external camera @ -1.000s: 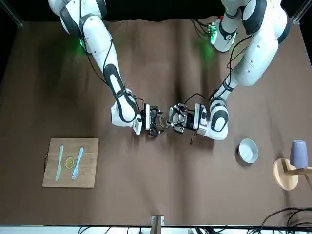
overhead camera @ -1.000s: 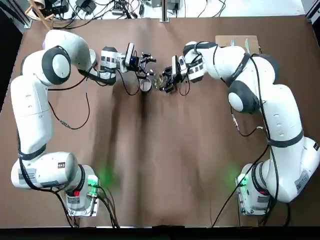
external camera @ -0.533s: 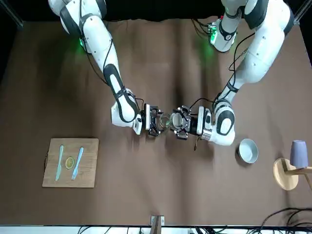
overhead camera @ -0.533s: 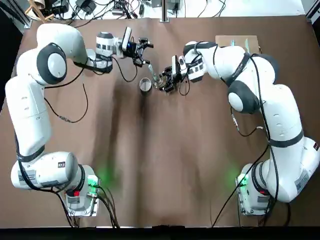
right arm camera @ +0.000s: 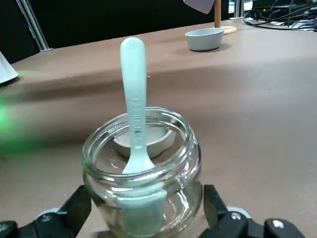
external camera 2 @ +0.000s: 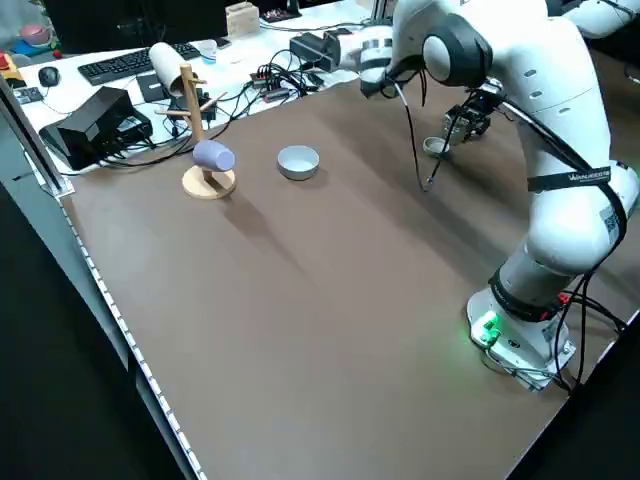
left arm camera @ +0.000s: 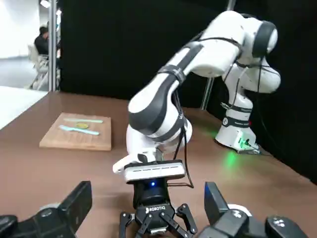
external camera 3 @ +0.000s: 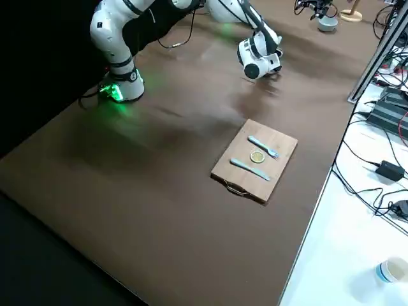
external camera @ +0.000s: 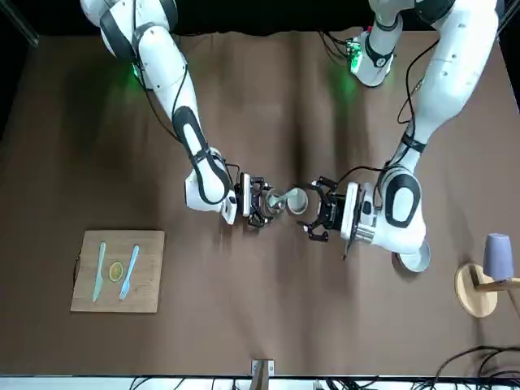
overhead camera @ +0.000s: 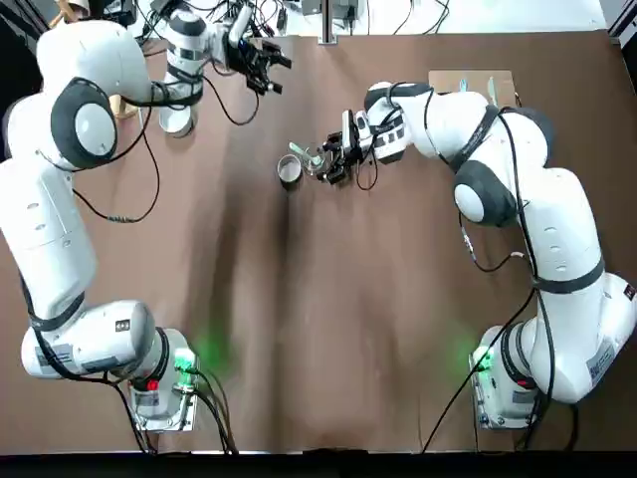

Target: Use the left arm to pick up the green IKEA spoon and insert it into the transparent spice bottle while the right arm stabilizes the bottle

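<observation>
- The spoon [right arm camera: 134,99] stands in the glass jar [right arm camera: 143,183], its handle above the rim.
- The right gripper [external camera: 266,203] has its fingers grasping this jar.
- The left gripper [external camera: 312,213] is near the jar, its fingers released.

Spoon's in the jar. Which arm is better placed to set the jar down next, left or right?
Right, I'd say: its gripper has the jar between its fingers, spoon leaning inside. The left gripper is open, empty and off toward the bowl.
</observation>
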### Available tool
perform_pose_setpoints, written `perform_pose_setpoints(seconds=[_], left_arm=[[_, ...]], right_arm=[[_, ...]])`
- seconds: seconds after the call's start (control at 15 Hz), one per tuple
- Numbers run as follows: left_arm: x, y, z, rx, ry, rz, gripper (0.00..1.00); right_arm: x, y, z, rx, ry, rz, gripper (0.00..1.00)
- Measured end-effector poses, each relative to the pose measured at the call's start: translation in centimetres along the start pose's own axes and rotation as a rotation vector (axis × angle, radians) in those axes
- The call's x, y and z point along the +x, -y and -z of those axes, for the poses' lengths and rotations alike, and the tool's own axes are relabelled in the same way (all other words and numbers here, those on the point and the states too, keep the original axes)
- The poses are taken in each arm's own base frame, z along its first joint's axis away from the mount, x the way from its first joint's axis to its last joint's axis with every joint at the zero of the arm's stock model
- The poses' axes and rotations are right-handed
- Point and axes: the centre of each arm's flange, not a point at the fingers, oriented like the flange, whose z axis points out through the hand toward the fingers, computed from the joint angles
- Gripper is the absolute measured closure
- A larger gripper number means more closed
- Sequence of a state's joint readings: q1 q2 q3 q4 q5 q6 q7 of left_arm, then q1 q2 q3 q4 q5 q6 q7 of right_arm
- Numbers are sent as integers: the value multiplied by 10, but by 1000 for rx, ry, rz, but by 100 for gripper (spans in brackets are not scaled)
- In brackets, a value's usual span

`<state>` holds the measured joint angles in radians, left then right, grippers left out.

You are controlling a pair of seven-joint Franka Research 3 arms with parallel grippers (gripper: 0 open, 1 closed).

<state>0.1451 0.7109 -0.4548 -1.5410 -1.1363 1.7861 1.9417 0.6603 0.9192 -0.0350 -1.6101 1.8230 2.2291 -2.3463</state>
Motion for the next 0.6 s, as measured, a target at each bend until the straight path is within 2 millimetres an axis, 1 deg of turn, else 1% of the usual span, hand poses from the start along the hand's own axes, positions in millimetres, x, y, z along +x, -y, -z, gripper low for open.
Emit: perform_pose_setpoints(seconds=[0.2,0.27,0.4,0.6], left_arm=[[38,-3,31,49,27,123,0],[50,-6,40,61,59,158,0],[67,-14,59,89,160,246,0],[88,-28,92,171,315,418,0]], right_arm=[[0,-1,1,4,-5,0,0],[0,-1,2,10,-13,-1,0],[-4,-3,6,12,-20,-10,0],[-11,-9,18,21,-38,-22,0]])
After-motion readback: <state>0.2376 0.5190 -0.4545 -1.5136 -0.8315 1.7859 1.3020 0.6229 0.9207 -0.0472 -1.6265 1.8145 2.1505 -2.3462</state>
